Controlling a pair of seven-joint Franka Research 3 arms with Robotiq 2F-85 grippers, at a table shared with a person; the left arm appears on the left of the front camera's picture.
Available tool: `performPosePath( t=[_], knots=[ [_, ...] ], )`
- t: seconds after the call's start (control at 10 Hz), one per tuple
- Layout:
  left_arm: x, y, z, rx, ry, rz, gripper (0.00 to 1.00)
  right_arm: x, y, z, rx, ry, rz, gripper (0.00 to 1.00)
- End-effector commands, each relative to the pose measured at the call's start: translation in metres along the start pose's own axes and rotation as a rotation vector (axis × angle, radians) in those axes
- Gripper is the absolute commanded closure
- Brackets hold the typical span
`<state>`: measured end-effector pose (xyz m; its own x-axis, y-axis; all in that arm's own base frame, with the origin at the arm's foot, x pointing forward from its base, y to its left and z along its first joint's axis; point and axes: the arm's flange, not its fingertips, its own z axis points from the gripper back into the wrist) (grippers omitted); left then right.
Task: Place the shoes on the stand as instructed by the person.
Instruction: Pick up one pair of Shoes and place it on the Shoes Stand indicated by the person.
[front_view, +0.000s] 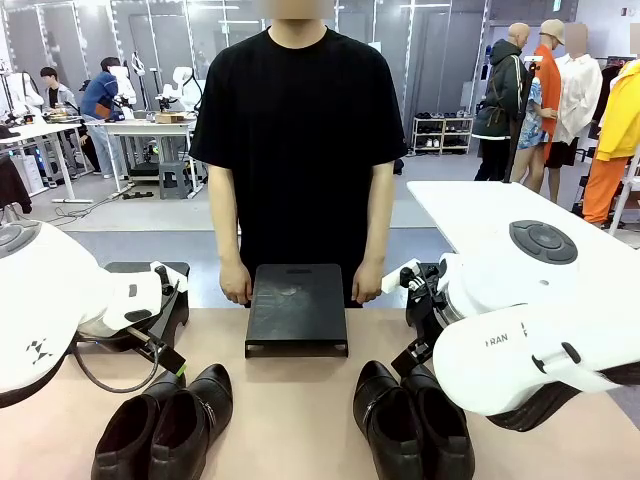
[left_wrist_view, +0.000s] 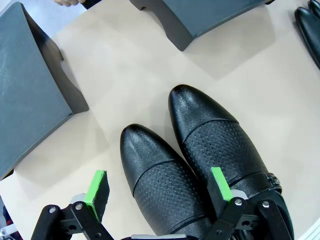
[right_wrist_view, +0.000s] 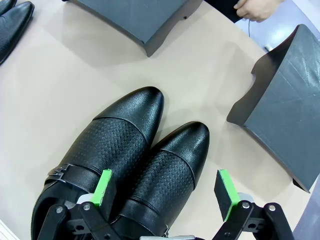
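Bare counter lies open between the left pair and the right pair of shoes at the near edge. The middle stand blocks the far edge's centre, with the person's one hand and other hand just beside it. The left stand and the right stand sit near the pairs' toes, bare strips between.

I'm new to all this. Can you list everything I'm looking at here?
Dress shoes: two pairs, shiny black, left pair and right pair on the near table.
Stands: three, dark grey; middle stand by the person, left stand, right stand.
Table: one, beige.
Other people: several, background.
Person: one, black T-shirt, far side, hands flanking the middle stand.
Left gripper: black, green pads, jaws open above left pair.
Right gripper: same, jaws open above right pair.
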<state>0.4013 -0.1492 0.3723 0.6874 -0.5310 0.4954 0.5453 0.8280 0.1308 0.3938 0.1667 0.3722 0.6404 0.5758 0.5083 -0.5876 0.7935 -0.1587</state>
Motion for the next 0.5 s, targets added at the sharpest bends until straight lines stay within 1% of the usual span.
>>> performPosePath(
  t=[0.0, 0.1, 0.2, 0.3, 0.4],
  knots=[
    [0.0, 0.0, 0.0, 0.0, 0.0, 0.0, 0.0, 0.0, 0.0, 0.0, 0.0, 0.0, 0.0, 0.0],
    [0.008, 0.0, 0.012, -0.021, -0.009, -0.066, 0.0, 0.009, -0.004, 0.011, 0.002, -0.015, -0.009, 0.0],
    [0.017, 0.006, 0.027, -0.028, -0.012, -0.063, 0.0, 0.022, -0.011, 0.026, 0.013, -0.028, -0.012, 0.0],
    [0.024, 0.014, 0.042, -0.07, 0.009, -0.035, 0.0, 0.031, -0.018, 0.041, 0.027, -0.041, -0.037, 0.0],
    [0.032, 0.022, 0.06, -0.111, -0.002, -0.036, 0.0, 0.038, -0.026, 0.059, 0.06, -0.045, -0.05, 0.0]
  ],
)
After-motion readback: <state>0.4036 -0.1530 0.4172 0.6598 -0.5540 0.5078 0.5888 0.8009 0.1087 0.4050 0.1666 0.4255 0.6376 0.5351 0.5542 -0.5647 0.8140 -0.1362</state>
